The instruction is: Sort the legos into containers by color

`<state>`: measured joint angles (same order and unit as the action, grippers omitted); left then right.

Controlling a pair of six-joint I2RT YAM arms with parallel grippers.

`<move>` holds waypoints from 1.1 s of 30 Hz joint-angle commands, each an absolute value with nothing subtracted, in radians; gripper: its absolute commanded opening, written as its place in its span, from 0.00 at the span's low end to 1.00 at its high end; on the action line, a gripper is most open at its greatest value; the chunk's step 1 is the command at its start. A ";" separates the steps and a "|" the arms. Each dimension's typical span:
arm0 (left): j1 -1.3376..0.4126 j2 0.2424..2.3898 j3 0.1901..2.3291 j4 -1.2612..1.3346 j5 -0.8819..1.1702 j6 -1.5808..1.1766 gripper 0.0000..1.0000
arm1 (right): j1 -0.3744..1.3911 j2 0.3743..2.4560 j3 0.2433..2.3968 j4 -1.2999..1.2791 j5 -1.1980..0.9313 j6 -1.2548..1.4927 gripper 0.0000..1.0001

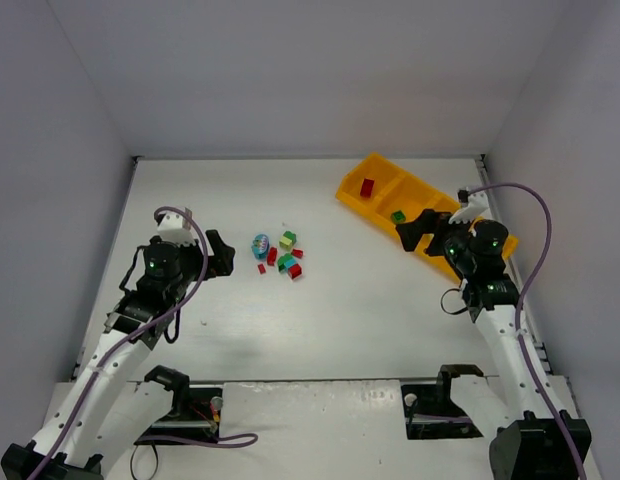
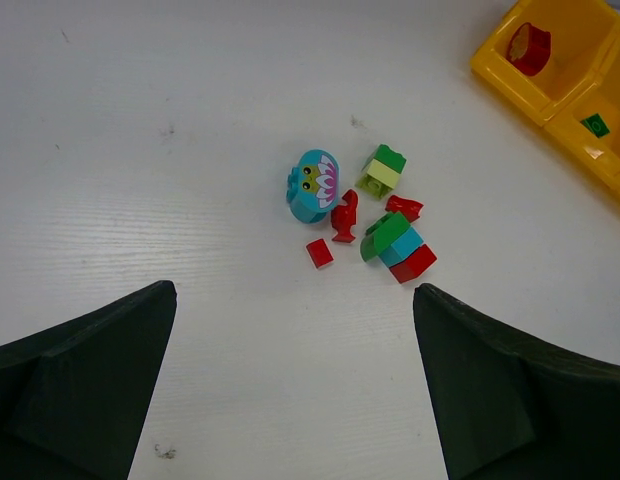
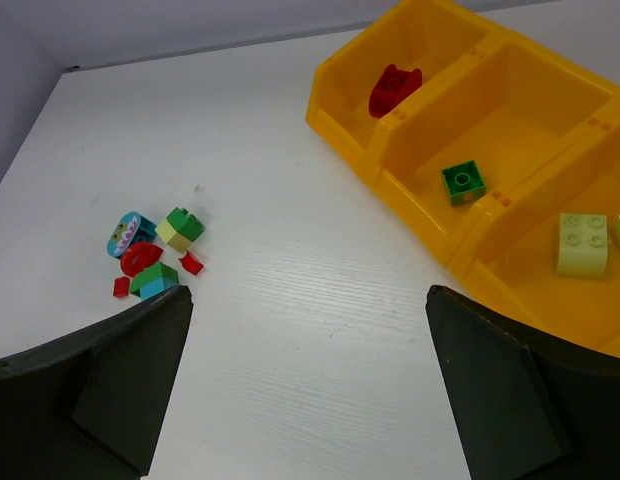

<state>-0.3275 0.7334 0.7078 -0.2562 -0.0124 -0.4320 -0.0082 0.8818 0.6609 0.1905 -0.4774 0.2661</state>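
Orange-yellow tray (image 3: 342, 120) is sitting at the desk's (image 1: 370, 320) far right, holding a red lego (image 3: 393, 88), a green lego (image 3: 462, 181) and a pale lego (image 3: 582, 243) in separate compartments. Loose legos (image 2: 390, 235) are lying clustered mid-desk. The left end effector (image 2: 295, 390) and the right end effector (image 3: 310, 390) are both hanging wide open, gripping nothing.

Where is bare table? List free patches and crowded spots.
Free: the table between the brick pile and the tray, and the strip nearer than that pile. Crowded: the pile itself, and the tray's end by the right tool.
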 commanded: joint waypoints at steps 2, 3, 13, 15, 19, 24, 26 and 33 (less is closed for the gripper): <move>-0.322 0.733 0.726 -0.189 -0.028 -0.442 0.97 | 0.047 0.899 0.702 0.264 -0.430 0.203 1.00; -0.324 0.736 0.727 -0.190 -0.026 -0.442 0.97 | 0.072 0.908 0.710 0.256 -0.399 0.196 1.00; -0.316 0.735 0.735 -0.192 -0.022 -0.445 0.97 | 0.257 1.043 0.819 0.229 -0.233 0.153 1.00; -0.310 0.726 0.733 -0.192 -0.021 -0.446 0.97 | 0.279 1.064 0.833 0.232 -0.233 0.153 1.00; -0.310 0.707 0.726 -0.187 -0.031 -0.445 0.97 | 0.345 1.152 0.880 0.236 -0.222 0.147 1.00; -0.307 0.721 0.727 -0.186 -0.031 -0.433 0.97 | 0.397 1.221 0.917 0.239 -0.189 0.144 1.00; -0.305 0.729 0.732 -0.186 -0.025 -0.434 0.97 | 0.408 1.233 0.920 0.245 -0.187 0.149 1.00; -0.255 0.733 0.724 -0.163 0.000 -0.456 0.97 | 0.422 1.258 0.939 0.242 -0.198 0.140 1.00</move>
<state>-0.2718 0.7284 0.7067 -0.2424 -0.0109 -0.4393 0.4141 1.2549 0.8795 0.1745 -0.2131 0.1539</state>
